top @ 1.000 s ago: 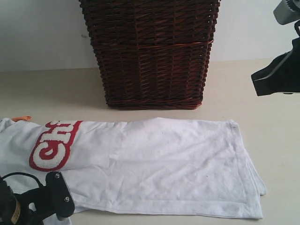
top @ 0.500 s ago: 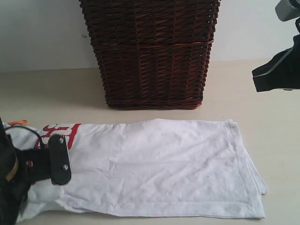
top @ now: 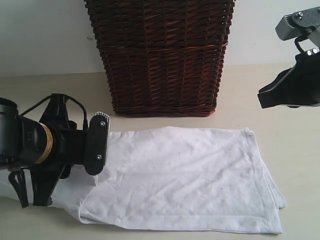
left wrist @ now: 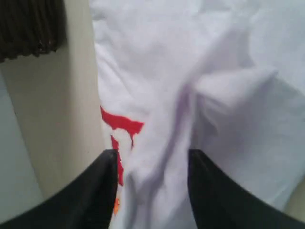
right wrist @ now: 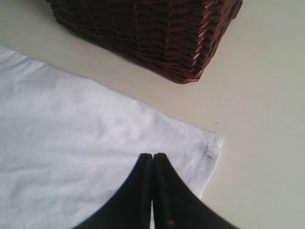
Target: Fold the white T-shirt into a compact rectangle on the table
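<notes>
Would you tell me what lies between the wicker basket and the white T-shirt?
Only a bare strip of the table; nothing sits between the wicker basket and the white T-shirt, as the exterior view shows.

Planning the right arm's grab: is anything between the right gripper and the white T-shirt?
Nothing visible. The right gripper hangs shut, raised near a corner of the white T-shirt; the wicker basket stands behind, off that path.

Nothing can be read. On the white T-shirt (left wrist: 157, 71), the left wrist view shows only scraps of red print (left wrist: 121, 125) beside a fold, too partial to make out any letter. A speck of orange tag (left wrist: 116, 205) shows no legible writing.
</notes>
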{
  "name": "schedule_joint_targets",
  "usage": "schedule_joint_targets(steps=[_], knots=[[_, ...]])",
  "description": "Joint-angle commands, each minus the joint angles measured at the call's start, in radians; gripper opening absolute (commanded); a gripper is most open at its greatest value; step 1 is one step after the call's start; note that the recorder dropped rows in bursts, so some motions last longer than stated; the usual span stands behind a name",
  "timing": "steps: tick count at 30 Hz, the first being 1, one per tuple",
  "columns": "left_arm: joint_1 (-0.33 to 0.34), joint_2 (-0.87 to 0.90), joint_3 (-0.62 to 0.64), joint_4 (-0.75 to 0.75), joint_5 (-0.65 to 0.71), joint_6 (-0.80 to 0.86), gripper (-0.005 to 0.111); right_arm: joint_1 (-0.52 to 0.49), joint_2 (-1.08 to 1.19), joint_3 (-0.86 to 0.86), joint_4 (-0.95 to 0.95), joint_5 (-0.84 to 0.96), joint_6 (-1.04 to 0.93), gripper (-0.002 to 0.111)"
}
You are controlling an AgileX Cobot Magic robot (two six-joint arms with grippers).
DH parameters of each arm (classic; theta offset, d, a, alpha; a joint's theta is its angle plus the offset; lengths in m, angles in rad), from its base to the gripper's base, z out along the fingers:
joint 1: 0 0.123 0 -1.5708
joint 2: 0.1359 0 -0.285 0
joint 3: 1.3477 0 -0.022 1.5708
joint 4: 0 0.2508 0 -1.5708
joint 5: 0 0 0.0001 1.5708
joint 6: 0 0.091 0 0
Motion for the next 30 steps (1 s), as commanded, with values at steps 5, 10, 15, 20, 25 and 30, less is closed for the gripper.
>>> schedule_joint_targets(steps=[5,10,15,20,25,30], knots=[[0.112,0.105,-0.004,0.125,-0.018,-0.256,0.034,-0.001,0.0,0.004,0.006,-0.006,-0.023,0.0],[0.177,0.089,-0.017,0.098,-0.014,-0.459,0.039,-0.001,0.0,0.004,0.008,0.0,-0.023,0.0],[0.206,0.085,-0.076,-0.171,-0.045,-0.477,0.043,-0.001,0.0,0.004,0.008,0.0,-0.023,0.0],[0.206,0.124,-0.062,-0.343,-0.249,-0.397,0.043,-0.001,0.0,0.004,0.017,0.002,-0.023,0.0],[0.222,0.235,-0.062,-0.305,-0.352,-0.397,0.043,-0.001,0.0,0.002,0.017,0.0,-0.023,0.0],[0.234,0.291,-0.062,-0.305,-0.536,-0.406,0.043,-0.001,0.0,-0.006,0.017,-0.008,-0.023,0.0]])
